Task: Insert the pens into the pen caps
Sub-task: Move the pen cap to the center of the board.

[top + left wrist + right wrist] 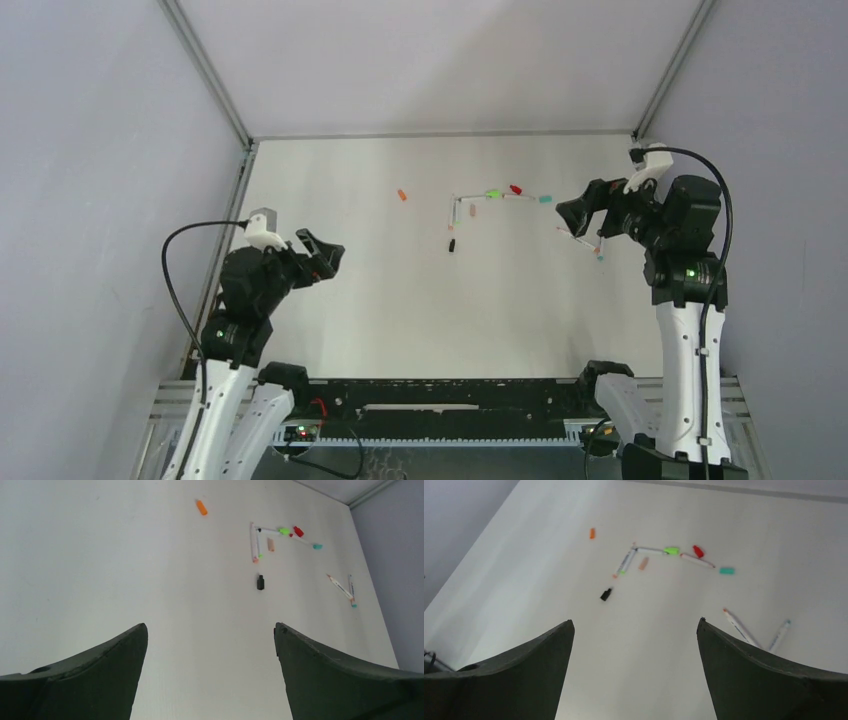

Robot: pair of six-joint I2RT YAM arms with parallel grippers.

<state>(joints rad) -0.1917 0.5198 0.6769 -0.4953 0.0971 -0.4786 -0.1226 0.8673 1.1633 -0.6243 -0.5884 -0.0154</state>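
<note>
2 empty, wide-open claws, left gripper (pixel 210 630) and right gripper (pixel 634 624), could scatter pen caps (pixel 298 531) grabbing pens (pixel 253 542) spread over the worktop's (pixel 400 300) far half

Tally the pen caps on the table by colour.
orange cap: 1
peach cap: 1
green cap: 1
red cap: 1
teal cap: 1
black cap: 1
Total: 6
</note>
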